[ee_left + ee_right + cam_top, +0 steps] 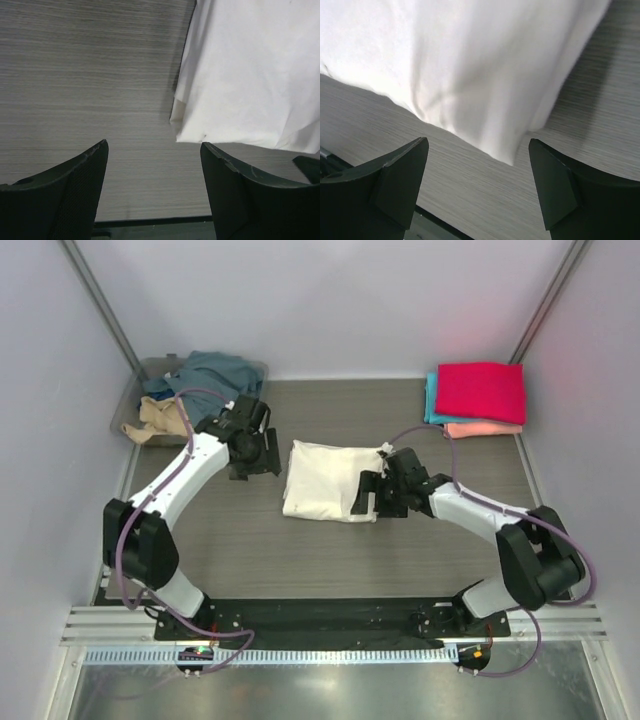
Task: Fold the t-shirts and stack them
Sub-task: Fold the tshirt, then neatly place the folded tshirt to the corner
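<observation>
A cream t-shirt (335, 480) lies folded into a rectangle at the middle of the table. My left gripper (255, 460) stands just off its left edge, open and empty. In the left wrist view the cream t-shirt (250, 75) lies to the upper right, and the left gripper (154, 145) has only bare table between its jaws. My right gripper (370, 495) hangs at the shirt's right front corner, also open. In the right wrist view a corner of the cream t-shirt (470, 65) lies just ahead of the right gripper (478, 142), apart from both fingers.
At the back right is a stack of folded shirts, magenta (482, 390) on top, then teal (432, 398) and salmon (483, 429). A clear bin (128, 412) at the back left holds crumpled slate-blue (215, 375) and tan (160, 418) shirts.
</observation>
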`<state>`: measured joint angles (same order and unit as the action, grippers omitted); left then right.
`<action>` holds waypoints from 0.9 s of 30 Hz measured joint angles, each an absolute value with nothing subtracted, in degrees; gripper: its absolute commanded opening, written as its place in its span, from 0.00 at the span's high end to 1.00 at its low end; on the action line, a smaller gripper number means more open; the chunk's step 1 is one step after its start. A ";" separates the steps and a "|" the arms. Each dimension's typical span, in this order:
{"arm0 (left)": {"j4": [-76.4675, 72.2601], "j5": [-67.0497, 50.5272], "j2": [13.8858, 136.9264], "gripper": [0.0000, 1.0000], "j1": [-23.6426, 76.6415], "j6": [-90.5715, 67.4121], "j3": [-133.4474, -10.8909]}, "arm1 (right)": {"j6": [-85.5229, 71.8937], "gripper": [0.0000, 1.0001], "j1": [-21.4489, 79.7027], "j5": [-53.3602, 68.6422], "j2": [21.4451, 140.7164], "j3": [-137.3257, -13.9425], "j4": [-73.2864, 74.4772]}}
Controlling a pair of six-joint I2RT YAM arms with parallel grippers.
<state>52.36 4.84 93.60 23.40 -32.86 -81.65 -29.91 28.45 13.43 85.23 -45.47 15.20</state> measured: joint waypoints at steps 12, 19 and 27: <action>53.49 6.00 74.54 0.25 23.40 -30.44 -68.62 | -26.55 0.00 13.85 15.33 82.17 -49.08 14.90; 52.97 7.55 70.15 0.25 23.40 -29.32 -63.86 | -26.52 0.02 9.47 21.91 98.65 -55.13 7.14; 52.99 9.10 68.95 0.25 23.40 -27.97 -62.41 | -31.90 0.17 7.55 30.81 112.40 -64.38 -6.24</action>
